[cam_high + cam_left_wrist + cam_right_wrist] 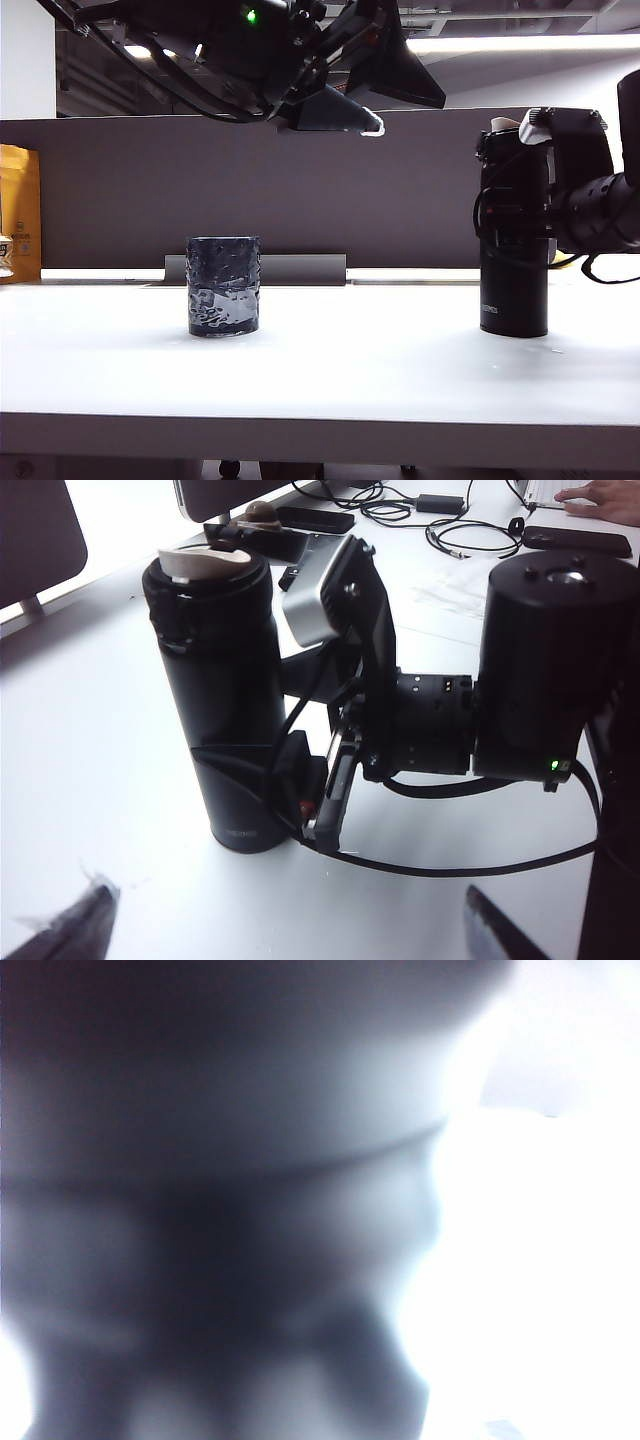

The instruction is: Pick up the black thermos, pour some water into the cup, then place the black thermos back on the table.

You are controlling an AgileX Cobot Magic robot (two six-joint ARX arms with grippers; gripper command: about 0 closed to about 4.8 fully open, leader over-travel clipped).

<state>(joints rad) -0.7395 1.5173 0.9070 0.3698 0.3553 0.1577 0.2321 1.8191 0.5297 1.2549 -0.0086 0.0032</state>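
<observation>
- Your black thermos [513,255] stands upright on the table [380,380] at the right of the exterior frame, base flat on the white top, pale spout showing at its upper end.
- Your right gripper [520,215] sits against the thermos body at about mid-height, reaching in from the right edge of that frame. In the left wrist view the right gripper [300,770] has its fingers alongside the flask low down, but whether they press on it or have let go, you cannot tell; the right wrist view is only a dark blur.
- Your left gripper [340,112] hangs high in the upper middle of the exterior frame, well above the table and carrying nothing. Its fingertips [70,930] show at the lower corners of its own view, spread wide apart.
- The cup [223,286] stands left of centre, well apart from the thermos, and looks to have water in its lower part.
- Judging by that water and the thermos seated on the table, you are probably at the set-down end of the task. If so, the next move calls for backing the right gripper straight off sideways without tipping the tall, slim flask.
- Count: one thermos, one cup, two grippers.
</observation>
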